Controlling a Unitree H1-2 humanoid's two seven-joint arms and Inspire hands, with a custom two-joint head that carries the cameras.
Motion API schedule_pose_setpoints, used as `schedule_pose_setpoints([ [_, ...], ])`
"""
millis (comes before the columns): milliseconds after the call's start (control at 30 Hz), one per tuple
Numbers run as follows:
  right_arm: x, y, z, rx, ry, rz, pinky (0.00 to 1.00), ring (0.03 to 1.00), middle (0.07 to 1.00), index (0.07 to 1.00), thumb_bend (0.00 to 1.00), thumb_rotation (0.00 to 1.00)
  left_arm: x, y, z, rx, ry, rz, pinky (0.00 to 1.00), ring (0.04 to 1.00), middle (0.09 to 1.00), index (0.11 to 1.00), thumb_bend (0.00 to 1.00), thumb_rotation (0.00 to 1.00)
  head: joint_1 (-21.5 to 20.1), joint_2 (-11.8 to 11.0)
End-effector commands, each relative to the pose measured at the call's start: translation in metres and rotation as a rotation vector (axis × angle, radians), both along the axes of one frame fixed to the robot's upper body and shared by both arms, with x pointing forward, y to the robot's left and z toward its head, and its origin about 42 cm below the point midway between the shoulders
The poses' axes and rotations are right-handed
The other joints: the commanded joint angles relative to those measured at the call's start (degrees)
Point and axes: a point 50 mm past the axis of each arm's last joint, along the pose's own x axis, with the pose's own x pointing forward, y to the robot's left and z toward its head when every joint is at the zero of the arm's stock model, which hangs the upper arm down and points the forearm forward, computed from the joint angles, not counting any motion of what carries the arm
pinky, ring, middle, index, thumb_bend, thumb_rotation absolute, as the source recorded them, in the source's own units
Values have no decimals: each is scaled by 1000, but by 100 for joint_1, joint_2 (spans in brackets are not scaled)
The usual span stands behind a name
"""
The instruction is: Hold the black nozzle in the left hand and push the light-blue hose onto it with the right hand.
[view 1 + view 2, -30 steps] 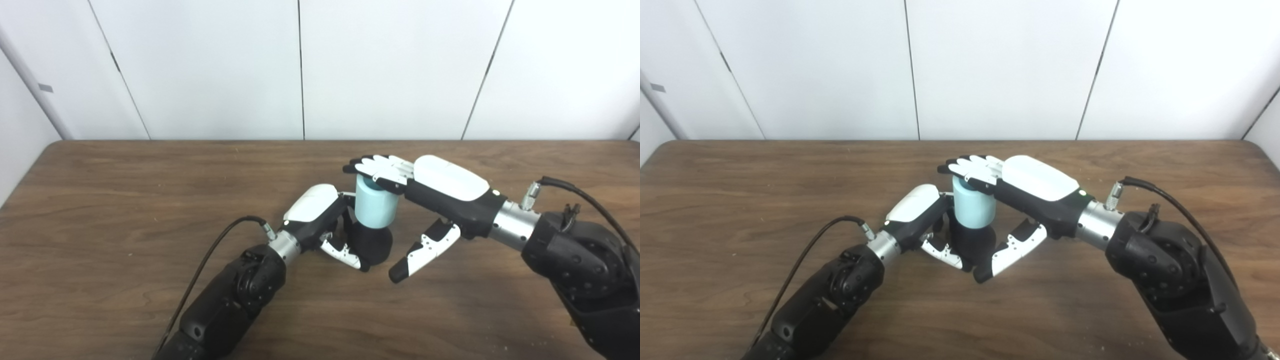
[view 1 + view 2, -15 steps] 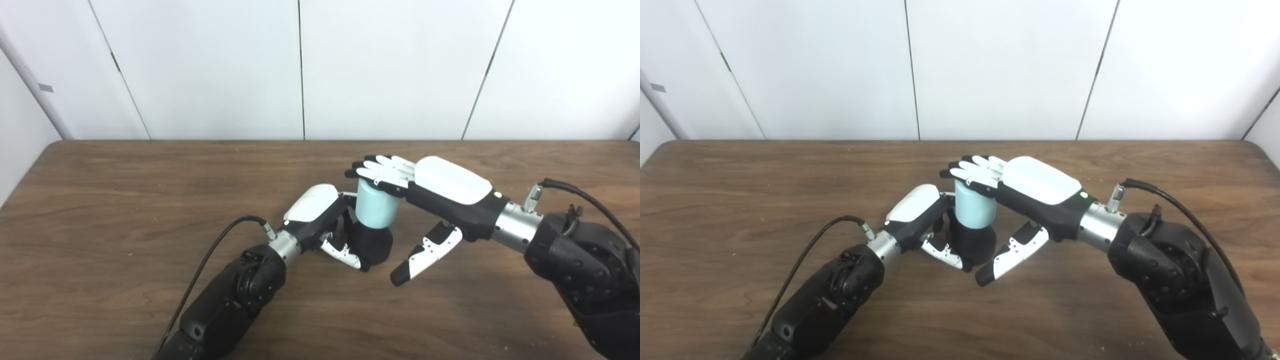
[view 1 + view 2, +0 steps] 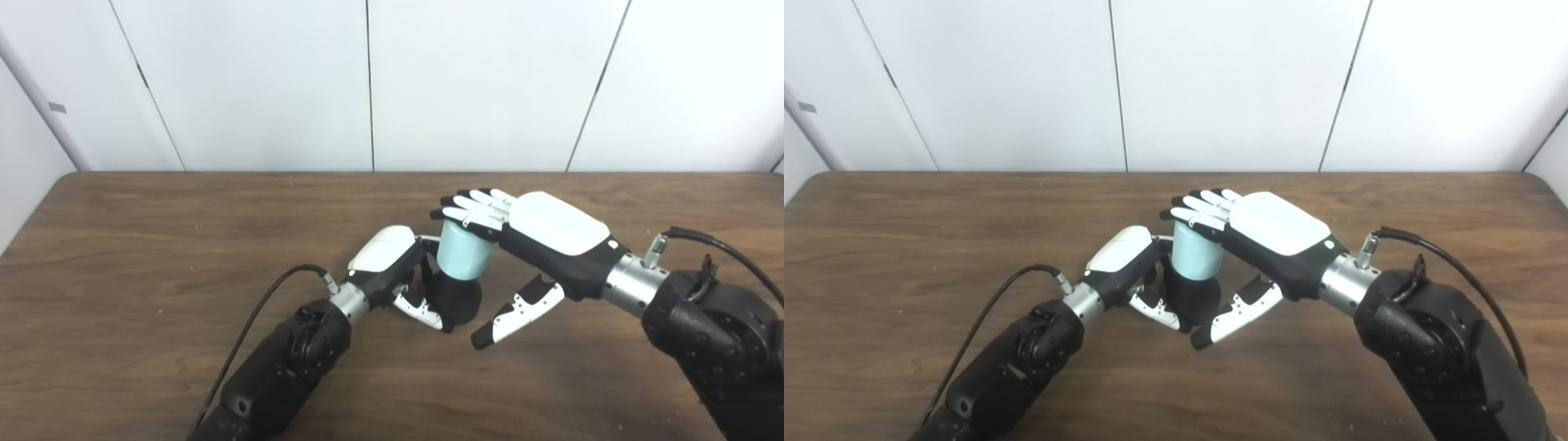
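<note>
Bright, even overhead light; soft shadows, slight blur, no glare.

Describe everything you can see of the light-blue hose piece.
The light-blue hose is a short, stubby cylinder with a smooth, matte look, likely plastic or rubber. It stands roughly upright, leaning slightly, its lower end seated on the black nozzle, which the left hand grips on the wooden table. The right hand lies flat across its top end, fingers extended over the rim, thumb hanging free beside it. Its top opening is hidden under those fingers.
</note>
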Motion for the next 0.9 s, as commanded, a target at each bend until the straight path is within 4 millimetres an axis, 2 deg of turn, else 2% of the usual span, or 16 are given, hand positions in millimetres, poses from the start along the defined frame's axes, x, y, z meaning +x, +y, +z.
schedule_pose_setpoints([
  [0,0,-8,-12,-87,123,-20,1000,987,976,943,752,592,-3,23,-28,140,99,46,457,459,434,513,523,0,2,1],
  [200,0,-5,-23,-67,168,0,1000,994,988,952,747,550,-5,22,-30,142,94,52,394,434,427,512,523,0,21,24],
  [533,-7,3,-34,-85,175,60,1000,1000,997,965,748,578,-2,24,-26,149,99,52,489,461,439,511,524,0,35,22],
  [867,-9,3,-39,-122,192,123,1000,1000,1000,971,774,624,0,27,-21,150,91,47,496,467,448,503,525,0,26,42],
])
